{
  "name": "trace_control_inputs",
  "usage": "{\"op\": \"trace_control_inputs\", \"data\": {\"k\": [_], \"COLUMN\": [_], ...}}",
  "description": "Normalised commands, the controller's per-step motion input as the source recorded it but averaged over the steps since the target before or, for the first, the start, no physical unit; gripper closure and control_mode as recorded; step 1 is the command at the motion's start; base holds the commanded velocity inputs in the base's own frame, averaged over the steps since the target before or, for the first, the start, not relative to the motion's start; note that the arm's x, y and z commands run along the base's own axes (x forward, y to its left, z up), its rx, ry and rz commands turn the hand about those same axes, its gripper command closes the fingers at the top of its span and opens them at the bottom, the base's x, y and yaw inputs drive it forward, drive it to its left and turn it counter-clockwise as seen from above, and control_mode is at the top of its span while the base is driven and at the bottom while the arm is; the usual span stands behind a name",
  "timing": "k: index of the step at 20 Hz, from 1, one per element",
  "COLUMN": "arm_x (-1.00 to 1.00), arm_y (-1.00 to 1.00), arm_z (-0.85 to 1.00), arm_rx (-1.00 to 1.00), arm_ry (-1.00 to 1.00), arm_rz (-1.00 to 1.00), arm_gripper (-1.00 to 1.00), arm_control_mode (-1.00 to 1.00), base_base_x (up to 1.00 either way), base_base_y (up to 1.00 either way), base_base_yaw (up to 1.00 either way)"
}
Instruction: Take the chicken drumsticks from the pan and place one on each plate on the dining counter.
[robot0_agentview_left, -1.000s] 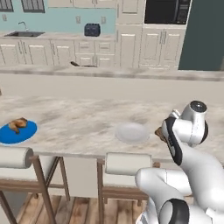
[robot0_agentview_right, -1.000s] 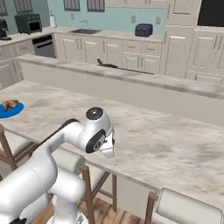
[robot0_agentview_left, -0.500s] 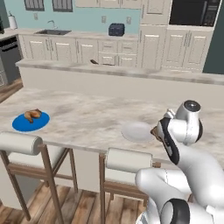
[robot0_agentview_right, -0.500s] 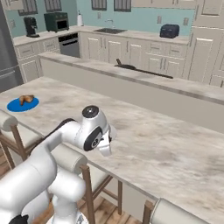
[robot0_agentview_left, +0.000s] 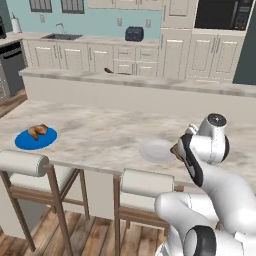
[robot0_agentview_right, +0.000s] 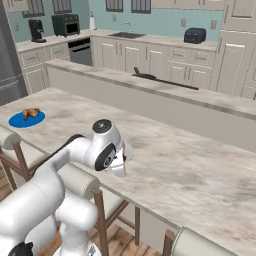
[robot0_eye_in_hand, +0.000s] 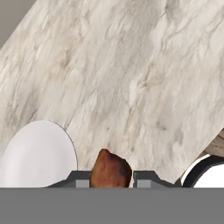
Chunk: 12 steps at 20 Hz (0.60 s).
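My gripper (robot0_eye_in_hand: 110, 178) is shut on a golden-brown chicken drumstick (robot0_eye_in_hand: 110, 169), whose top pokes up between the dark fingertips (robot0_eye_in_hand: 78, 177). It hovers low over the dining counter (robot0_eye_in_hand: 131, 74), just right of the pale grey-white plate (robot0_eye_in_hand: 37, 153), which is bare. In the left base view the gripper (robot0_agentview_left: 178, 150) and its drumstick (robot0_agentview_left: 175, 148) sit at that plate's (robot0_agentview_left: 155, 150) right rim. The blue plate (robot0_agentview_left: 35, 139) far to the left carries the other drumstick (robot0_agentview_left: 38, 131). The black pan (robot0_agentview_right: 145, 76) shows just behind the top of the raised ledge.
White-cushioned stools (robot0_agentview_left: 22, 162) (robot0_agentview_left: 147, 182) line the near edge of the dining counter (robot0_agentview_left: 100, 132). A raised ledge (robot0_agentview_left: 150, 82) runs behind it. Beyond stand white cabinets, a sink (robot0_agentview_left: 64, 36) and a dark toaster (robot0_agentview_left: 134, 34).
Over the last second the whole picture has shifted right as the base moved, then settled. The gripper stays shut on the drumstick beside the pale plate.
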Motion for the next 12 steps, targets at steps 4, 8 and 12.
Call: {"op": "trace_control_inputs", "data": {"k": [4, 8, 12], "arm_x": [0.45, 1.00, 1.00], "arm_y": [0.00, 0.07, 0.20], "arm_z": [0.00, 0.00, -0.10], "arm_rx": [0.10, 0.14, 0.08], "arm_ry": [0.00, 0.00, 0.17], "arm_rz": [0.16, 0.06, 0.08], "arm_gripper": [1.00, 1.00, 1.00], "arm_control_mode": [-1.00, -1.00, -1.00], "base_base_x": [0.00, 0.00, 0.00], "base_base_y": [0.00, 0.00, 0.00], "base_base_yaw": [0.00, 0.00, 0.00]}}
